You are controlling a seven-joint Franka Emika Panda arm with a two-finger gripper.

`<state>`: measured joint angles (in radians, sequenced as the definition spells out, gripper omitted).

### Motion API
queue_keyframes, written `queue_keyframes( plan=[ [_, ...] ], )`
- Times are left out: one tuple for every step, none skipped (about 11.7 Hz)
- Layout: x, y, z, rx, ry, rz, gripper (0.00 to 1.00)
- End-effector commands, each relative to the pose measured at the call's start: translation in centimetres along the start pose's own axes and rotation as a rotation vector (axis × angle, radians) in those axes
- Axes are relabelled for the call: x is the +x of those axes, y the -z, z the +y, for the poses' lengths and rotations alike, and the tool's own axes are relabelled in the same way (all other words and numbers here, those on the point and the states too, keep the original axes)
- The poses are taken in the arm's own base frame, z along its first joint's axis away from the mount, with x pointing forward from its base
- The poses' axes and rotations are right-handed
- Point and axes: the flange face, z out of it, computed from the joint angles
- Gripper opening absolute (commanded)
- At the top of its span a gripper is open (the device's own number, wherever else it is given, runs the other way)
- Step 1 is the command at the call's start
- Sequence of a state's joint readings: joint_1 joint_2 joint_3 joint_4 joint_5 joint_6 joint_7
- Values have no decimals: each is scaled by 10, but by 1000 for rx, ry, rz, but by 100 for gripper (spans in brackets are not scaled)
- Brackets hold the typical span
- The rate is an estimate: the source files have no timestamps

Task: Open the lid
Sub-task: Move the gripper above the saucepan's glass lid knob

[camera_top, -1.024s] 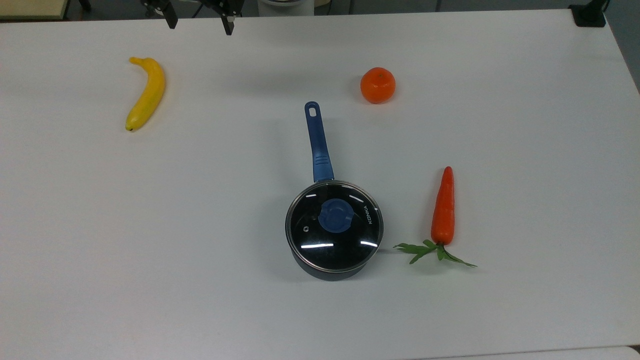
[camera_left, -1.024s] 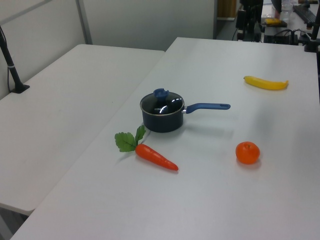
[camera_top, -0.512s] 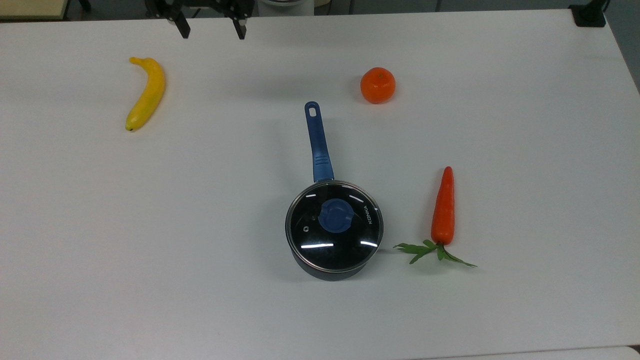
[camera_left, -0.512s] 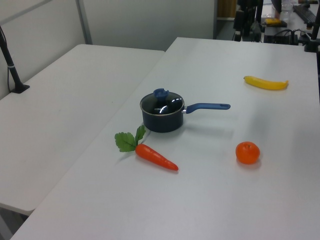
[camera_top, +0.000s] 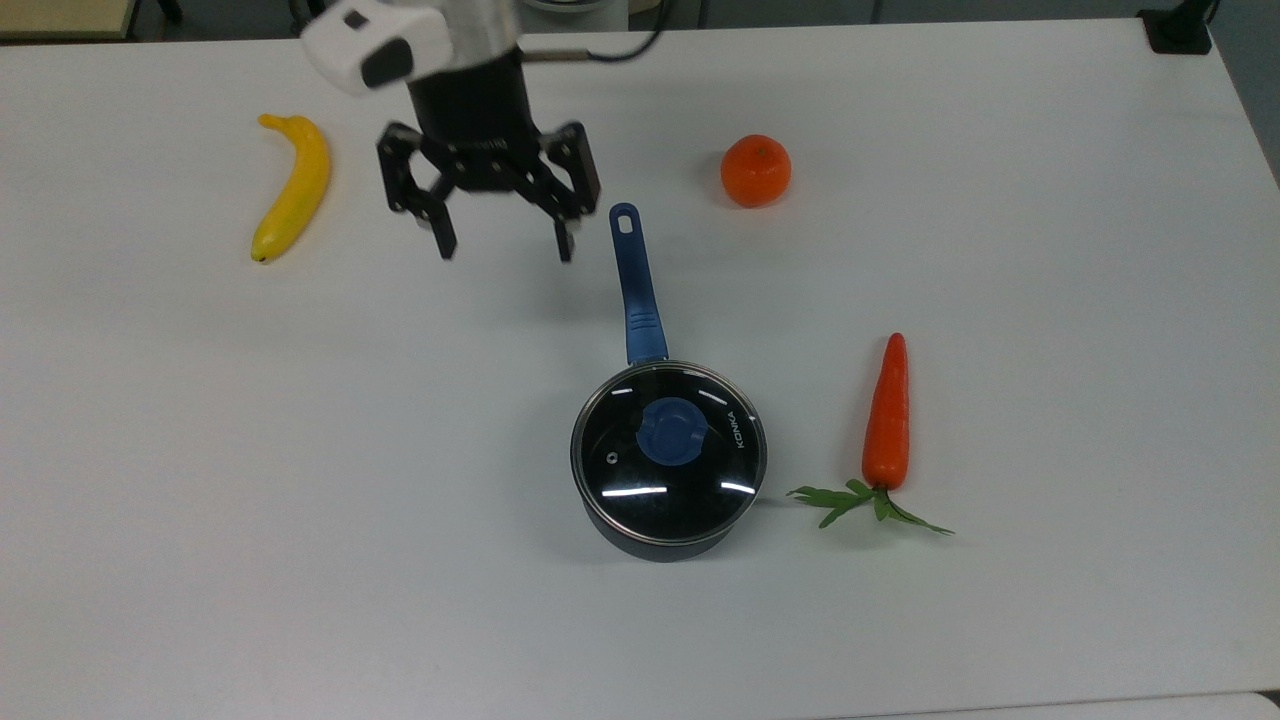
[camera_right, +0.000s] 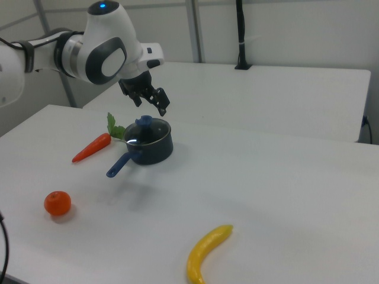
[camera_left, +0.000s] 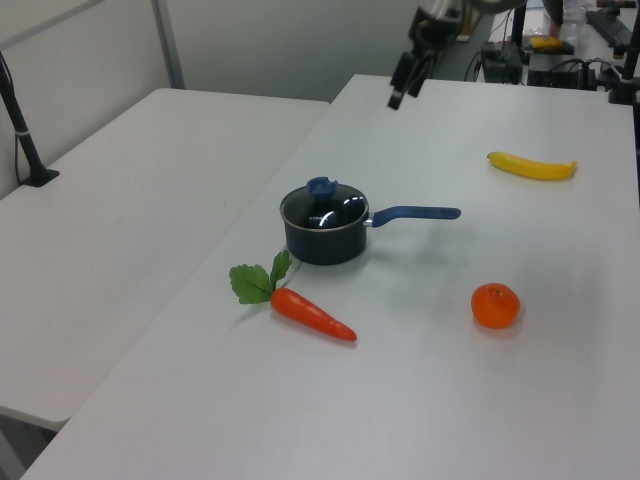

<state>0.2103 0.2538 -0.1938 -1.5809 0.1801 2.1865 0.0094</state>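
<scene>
Pincer (camera_top: 503, 247) agape — lid (camera_top: 668, 453) untouched

We see two white tables (camera_left: 150, 180) side by side, pale wall panels (camera_left: 290, 40) behind them

"KONKA" in white on glass lid (camera_top: 668, 453), near rim, top view's right.
</scene>
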Motion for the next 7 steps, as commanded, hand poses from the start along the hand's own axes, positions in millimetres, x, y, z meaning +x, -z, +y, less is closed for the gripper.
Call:
queue_keyframes(
  plan=[
    [31,-41,-43,-1,-13,53,100],
    [32,-52,-55,3,5,79,100],
    [30,-66,-66,2,15,85,100],
    [28,-77,-74,-3,29,88,100],
    [27,-85,-80,-4,38,94,100],
    [27,-91,-82,-5,41,97,100],
    [27,-99,-83,-8,44,107,100]
  ],
)
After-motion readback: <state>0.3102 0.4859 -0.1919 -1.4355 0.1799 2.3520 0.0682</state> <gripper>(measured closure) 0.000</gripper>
